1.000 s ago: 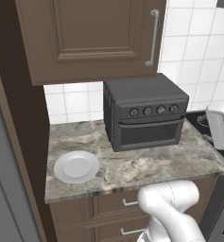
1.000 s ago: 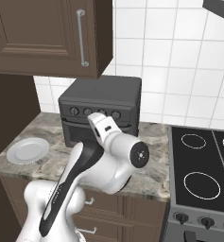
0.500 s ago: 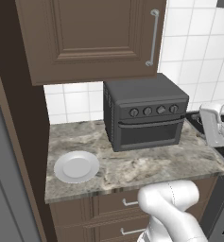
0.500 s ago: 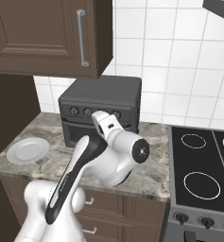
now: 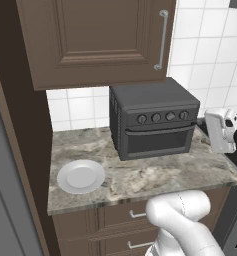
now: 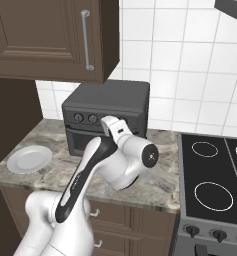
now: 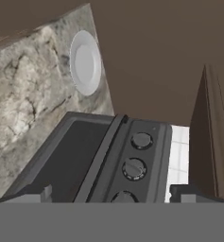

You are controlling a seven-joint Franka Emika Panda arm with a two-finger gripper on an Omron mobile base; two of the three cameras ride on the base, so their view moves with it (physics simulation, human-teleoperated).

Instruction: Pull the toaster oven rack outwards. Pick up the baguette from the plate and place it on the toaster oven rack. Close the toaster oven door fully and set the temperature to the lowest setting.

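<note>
- Boxy dark grey toaster oven (image 5: 152, 119) is sitting on the marbled stone counter (image 5: 140, 175), door shut.
- Round white plate (image 5: 81, 176) is lying well left, bare.
- Two-finger gripper (image 7: 113, 194) is hovering before the knobs, jaws wide, gripping nothing.
- Black stovetop (image 6: 212, 170) is flanking the counter's right.

Evenly, softly lit render; faint shadows under the cabinet (image 5: 95, 40); no glare; perhaps slightly soft throughout.

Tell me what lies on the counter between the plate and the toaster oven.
Nothing: in the left base view, bare marbled counter separates the plate from the toaster oven.
</note>
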